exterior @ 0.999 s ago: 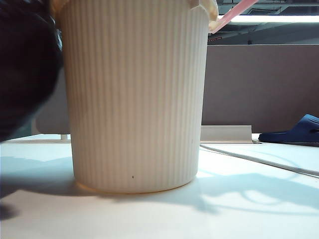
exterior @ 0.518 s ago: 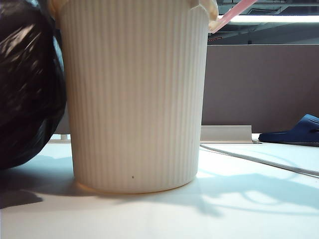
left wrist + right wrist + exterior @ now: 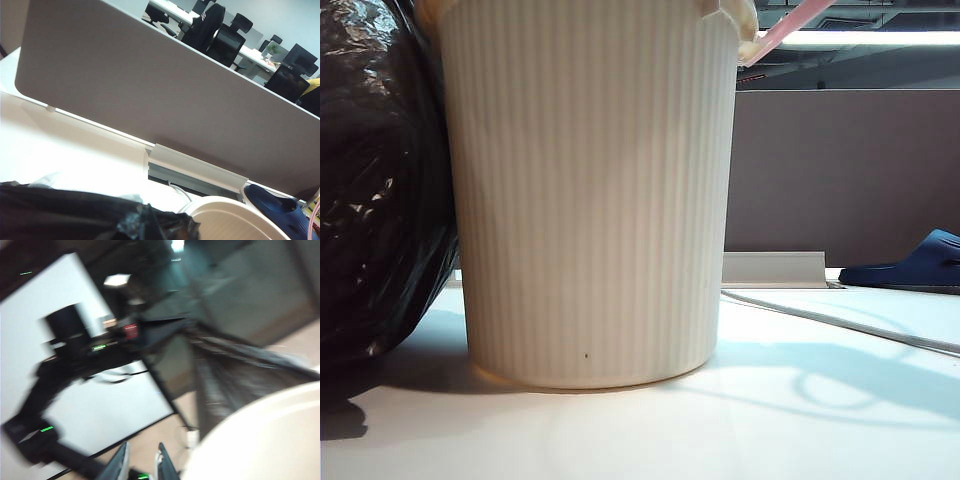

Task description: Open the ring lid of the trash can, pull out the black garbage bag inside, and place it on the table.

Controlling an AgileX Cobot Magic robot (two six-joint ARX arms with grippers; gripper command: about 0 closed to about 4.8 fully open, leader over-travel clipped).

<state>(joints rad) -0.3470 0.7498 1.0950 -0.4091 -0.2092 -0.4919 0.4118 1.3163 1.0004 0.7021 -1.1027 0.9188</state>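
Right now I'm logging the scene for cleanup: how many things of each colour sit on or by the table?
Black, glossy crinkled garbage bag: 1
Cream-white, ribbed plastic trash can: 1
Pale pink, thin plastic ring lid: 1
Dark blue slipper: 1
Total: 4

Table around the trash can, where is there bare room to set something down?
Bare table lies in front of the trash can and to its right, short of the cable. The left is crowded: the black bag presses against the can.

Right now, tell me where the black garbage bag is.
In the exterior view the black garbage bag is outside the trash can, on the left, pressed against its ribbed wall, its bottom down at the table.
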